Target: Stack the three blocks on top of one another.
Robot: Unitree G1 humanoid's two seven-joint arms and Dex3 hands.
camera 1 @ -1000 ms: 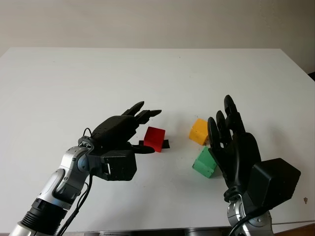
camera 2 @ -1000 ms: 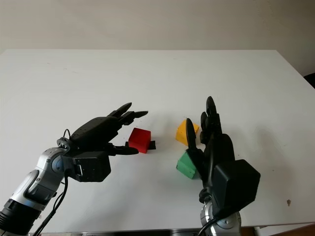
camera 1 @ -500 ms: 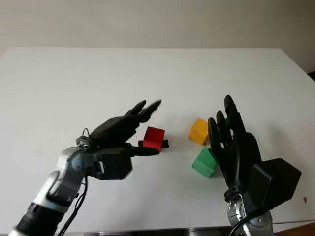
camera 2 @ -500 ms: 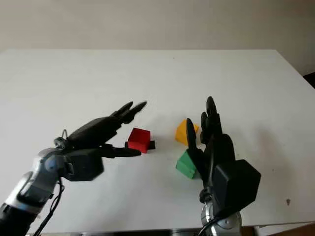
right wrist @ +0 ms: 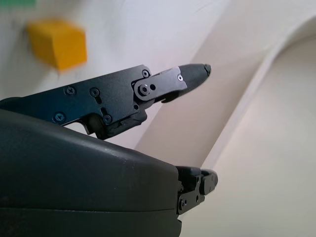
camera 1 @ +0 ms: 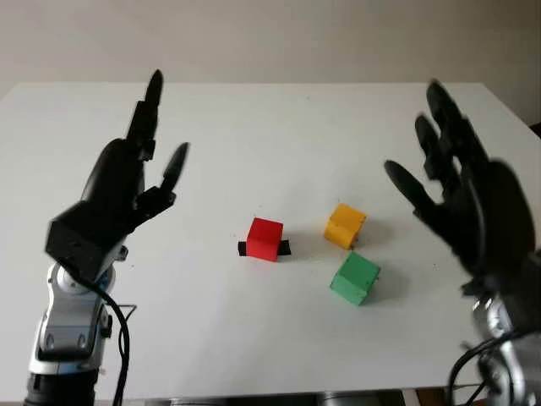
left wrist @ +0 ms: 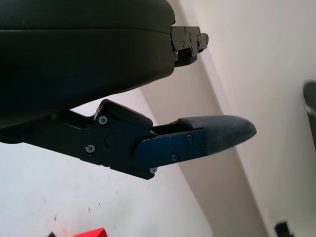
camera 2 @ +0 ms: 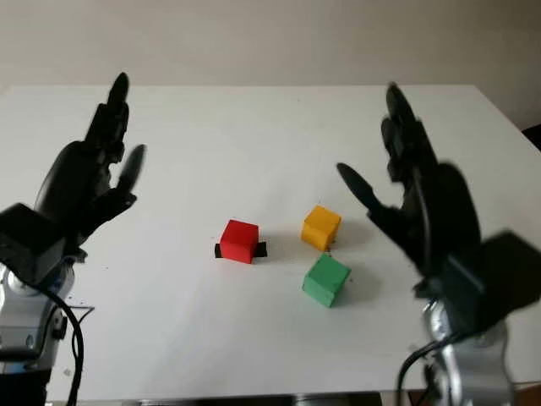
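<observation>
Three blocks lie apart on the white table (camera 1: 254, 127). The red block (camera 1: 265, 238) sits on a small black mark at the middle. To its right lies the yellow block (camera 1: 345, 225), and the green block (camera 1: 354, 277) is nearer me, below the yellow one. My left hand (camera 1: 135, 182) is raised high at the left, open, well away from the red block. At the right my right hand (camera 1: 461, 199) is also raised and open, above and beside the yellow and green blocks. Neither hand holds anything. The yellow block (right wrist: 58, 43) also appears in the right wrist view.
A beige wall (camera 1: 270, 38) runs behind the table's far edge. The table's right edge (camera 1: 516, 110) slants near my right hand. A black cable (camera 1: 118, 338) hangs along my left forearm.
Both hands have lifted up and away from the blocks: the left swung from beside the red block to high at the left, the right rose from next to the green block.
</observation>
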